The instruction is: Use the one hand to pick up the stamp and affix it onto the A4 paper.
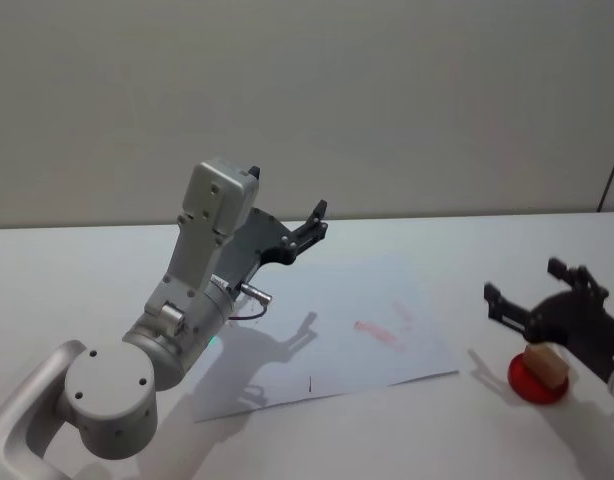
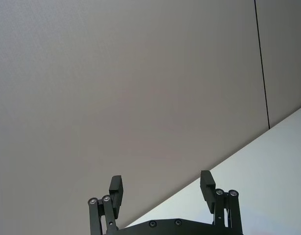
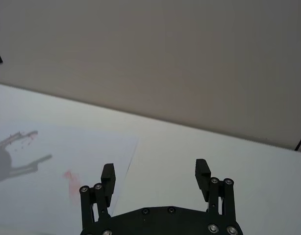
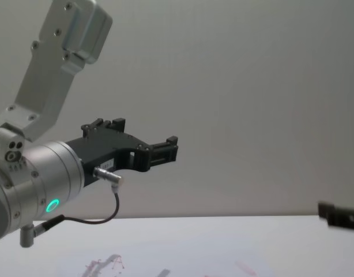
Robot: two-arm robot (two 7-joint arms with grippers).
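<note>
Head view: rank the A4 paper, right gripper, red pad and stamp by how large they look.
1. A4 paper, by far the largest.
2. right gripper, open, partly cut off at the edge.
3. red pad.
4. stamp, standing on the red pad and only slightly smaller-looking than it.

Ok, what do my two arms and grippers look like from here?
Both are black and two-fingered, with linkage bars and silver screws: left gripper, right gripper. Behind the left one sits a silver cylindrical wrist with a round green light, a silver plug trailing a looping black cable, and a pale grey boxy housing.
</note>
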